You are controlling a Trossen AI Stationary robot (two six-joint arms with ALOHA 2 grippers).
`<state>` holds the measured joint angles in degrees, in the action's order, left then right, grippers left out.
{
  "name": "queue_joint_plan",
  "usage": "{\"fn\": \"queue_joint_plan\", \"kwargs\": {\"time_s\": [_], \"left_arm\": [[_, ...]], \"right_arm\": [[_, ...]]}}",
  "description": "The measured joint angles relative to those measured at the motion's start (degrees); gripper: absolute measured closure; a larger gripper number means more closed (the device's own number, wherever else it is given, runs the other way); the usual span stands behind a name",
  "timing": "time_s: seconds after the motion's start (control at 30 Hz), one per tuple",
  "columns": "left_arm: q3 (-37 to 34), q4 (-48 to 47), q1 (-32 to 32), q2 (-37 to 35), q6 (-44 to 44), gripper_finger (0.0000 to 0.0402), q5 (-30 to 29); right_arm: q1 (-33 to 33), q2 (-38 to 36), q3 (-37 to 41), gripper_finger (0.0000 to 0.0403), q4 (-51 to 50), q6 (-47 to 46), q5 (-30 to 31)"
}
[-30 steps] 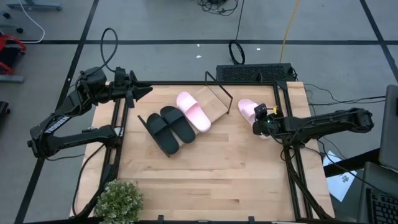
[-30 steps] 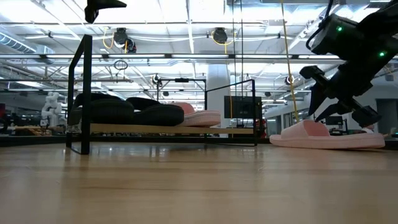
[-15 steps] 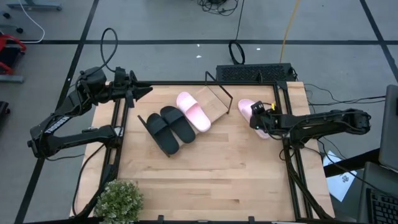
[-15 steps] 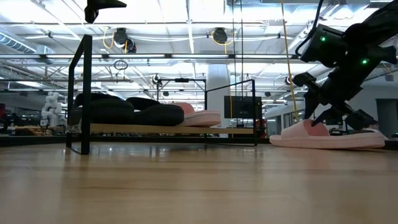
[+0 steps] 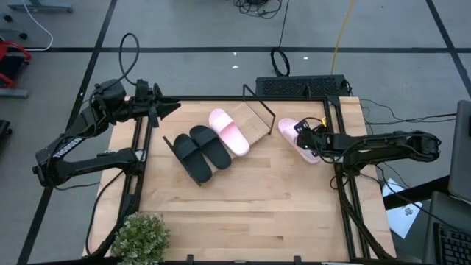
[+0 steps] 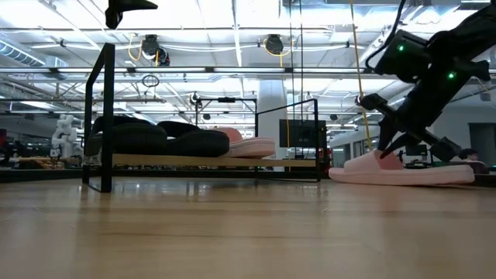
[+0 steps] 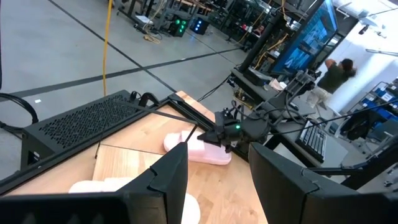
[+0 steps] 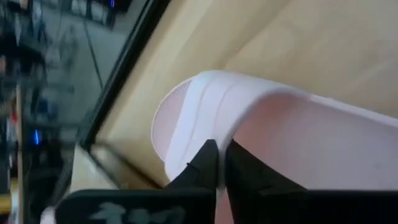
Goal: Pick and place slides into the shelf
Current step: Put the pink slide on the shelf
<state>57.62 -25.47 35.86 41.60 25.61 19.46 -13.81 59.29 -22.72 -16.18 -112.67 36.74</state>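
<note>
A pale pink slide point(image 5: 288, 128) lies sole-down on the table's right side point(image 6: 422, 172), with my right gripper point(image 5: 302, 135) shut on it. Left of it stands the shelf point(image 5: 255, 121). In the low view the black pair of slides point(image 6: 155, 138) and the other pink slide point(image 6: 249, 146) rest on the shelf's board point(image 6: 288, 162). From above, the black pair point(image 5: 197, 152) and that pink slide point(image 5: 229, 132) lie side by side. My left gripper point(image 5: 168, 107) hangs open above the table's far left corner, holding nothing. My right gripper pinches the edge of the pink slide's wide strap point(image 8: 205, 134) between its two fingers. One finger point(image 8: 204, 163) lies on the strap's ribbed outside, the other point(image 8: 241, 167) on the side of its pink underside. The fingers slant down from the table's right. The sole stays on the table.
A potted plant point(image 5: 140, 237) stands at the near left corner. A black perforated box point(image 5: 302, 86) lies just beyond the far edge. Black frame rails point(image 5: 344, 188) run along the table's right and left sides. A person point(image 7: 336, 73) stands far off in the room.
My right gripper has moved a little toward the shelf, rolled at the wrist, and shut on the strap of the pink slide. The slide has slid slightly along the table toward the shelf, still flat on its sole.
</note>
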Motion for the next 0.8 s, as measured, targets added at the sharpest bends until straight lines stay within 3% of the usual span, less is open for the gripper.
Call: {"fn": "queue_joint_plan", "kwargs": {"time_s": [0.13, 0.6, 0.8], "left_arm": [[0.0, 0.0, 0.0, 0.0, 0.0, 0.0236, 0.1], [0.0, 0.0, 0.0, 0.0, 0.1, 0.0236, 1.6], [0.0, 0.0, 0.0, 0.0, 0.2, 0.0236, 1.7]], "right_arm": [[0.0, -4.3, 0.0, 0.0399, 2.2, 5.6, -2.1], [-0.5, -25.0, 0.0, 0.0402, -4.1, 12.6, 0.4], [-0.5, -31.9, -0.2, 0.0402, 9.7, 22.7, 5.3]]}}
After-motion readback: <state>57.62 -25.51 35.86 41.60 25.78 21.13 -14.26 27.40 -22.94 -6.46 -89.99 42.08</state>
